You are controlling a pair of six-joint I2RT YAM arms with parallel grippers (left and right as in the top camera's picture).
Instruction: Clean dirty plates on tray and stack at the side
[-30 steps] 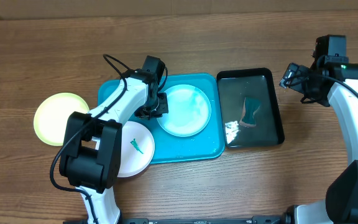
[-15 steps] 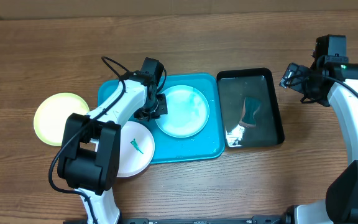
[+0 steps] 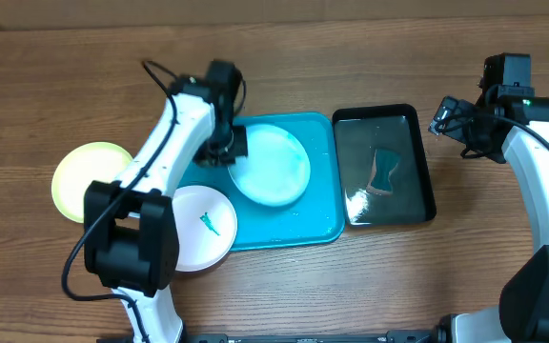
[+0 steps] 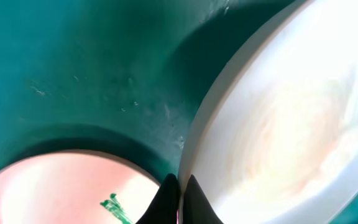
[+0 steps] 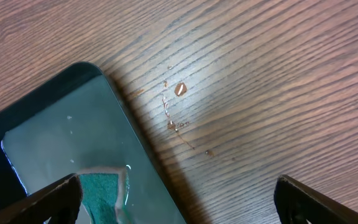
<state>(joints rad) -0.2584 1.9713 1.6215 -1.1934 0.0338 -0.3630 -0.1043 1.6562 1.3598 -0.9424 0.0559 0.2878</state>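
Left claw (image 4: 179, 198) is clamping fully shut on the pale blue plate (image 3: 274, 167) at its left rim. The plate is hanging over the tray (image 3: 298, 227) and looks tipped. It's probably light, stiff plastic, slick if wet, so a rim pinch is risking swing. White plate (image 3: 203, 227) is crowding the tray's near-left corner. Yellow-green plate (image 3: 84, 181), left on the table, is offering stacking room. Right claw (image 5: 188, 199) is idling wide open, empty, beside the black tray (image 3: 403, 138).

**A pale blue plate (image 3: 273, 167) in the left pincer (image 3: 229, 145)**

We see it pinching the rim over the turquoise tray (image 3: 303, 224). Toward its arm's base lie the white plate (image 3: 213, 243) and the yellow-green plate (image 3: 79, 181). The right pincer (image 3: 446, 119) hangs spread just beside the black tray (image 3: 403, 143).
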